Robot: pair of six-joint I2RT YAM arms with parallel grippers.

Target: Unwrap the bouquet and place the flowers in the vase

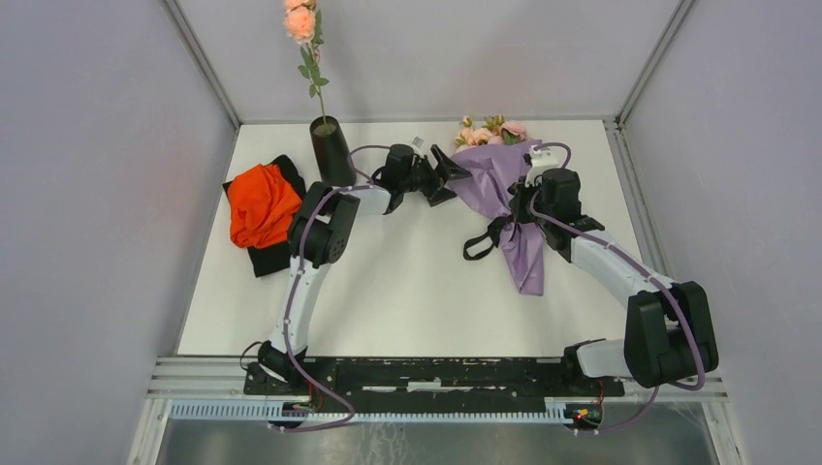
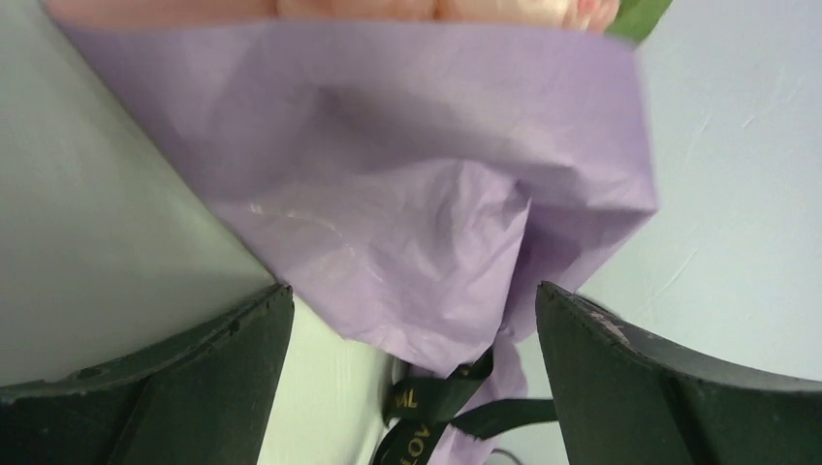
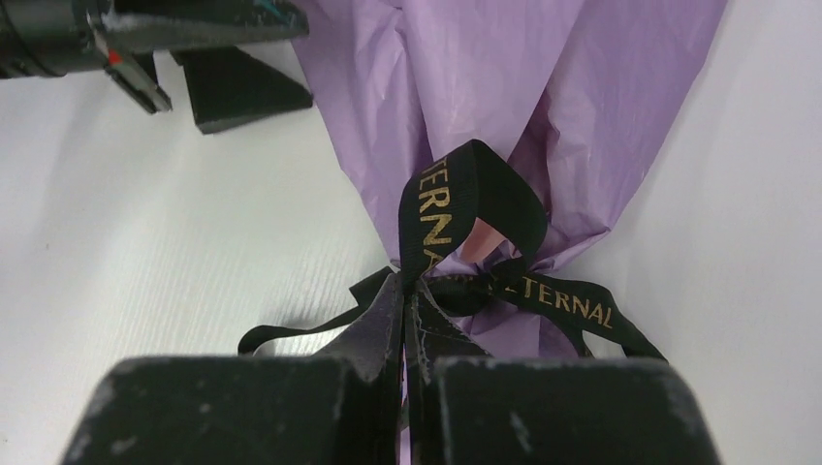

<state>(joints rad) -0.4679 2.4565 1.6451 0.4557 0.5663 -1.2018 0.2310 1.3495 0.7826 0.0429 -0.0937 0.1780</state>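
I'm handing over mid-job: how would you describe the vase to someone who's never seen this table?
Look toward the table's far left corner. Just right of the orange cloth stands the vase. It is the only upright black cylinder, with one peach rose rising from it; the black cloth nearby lies flat.

ribbon (image 3: 472,194), tail, right wrist view: we read "ETERNAL" in gold capitals on black.
ribbon, loop, right wrist view: we read "TERNA" running down the band, its ends curving out of sight.
ribbon, left wrist view: we make out "LOV" and "AL", gold on black, the rest folded away.
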